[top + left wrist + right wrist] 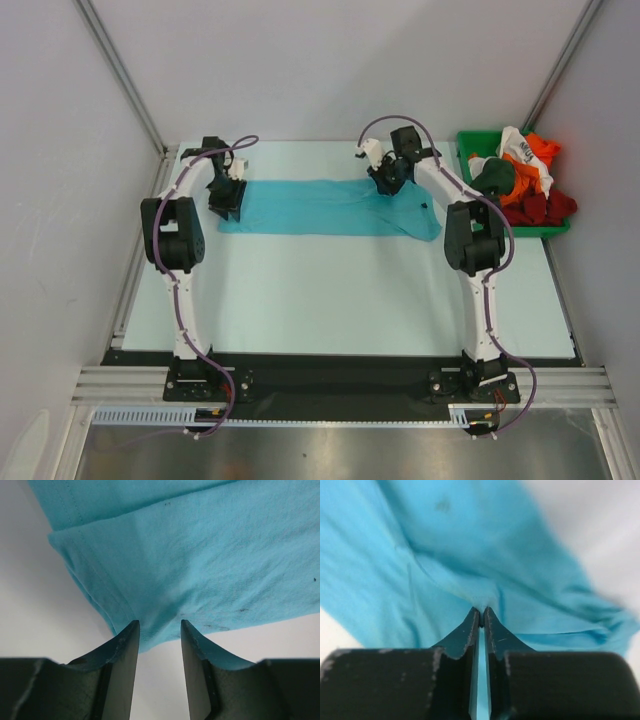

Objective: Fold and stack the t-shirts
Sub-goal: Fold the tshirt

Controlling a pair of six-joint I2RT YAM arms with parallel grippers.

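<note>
Plainly, the turquoise shirt (330, 207) lies flat on the far half of the worktop (330, 300), its long axis running left to right between the two arms. One end sits under the left claw (228, 205) and the other reaches past the right claw (385, 180) towards the bin (541, 232).

The left claw is released. In its wrist view the fingers stand apart, and the shirt's hemmed left edge lies just in front of the gap and partly within it, not pinched. The right claw is clenched on the shirt: its wrist view shows the fingertips pressed together with a small ridge of turquoise cloth caught between them, at the far edge near the right end.

So the coming move turns on the left side. The cloth lies straight ahead of the open left claw, and that arm is the nearer one to that end. My reading is that once it closes on the hem, both ends can be carried across the short axis to make a fold.

The rest wait heaped in the bin on the right — a white shirt (520, 150), an orange shirt (543, 148), a dark green shirt (492, 178) and a red shirt (545, 208). The white one bears dark lettering, too small to read. The turquoise shirt shows no label or print, only a few dark specks.
</note>
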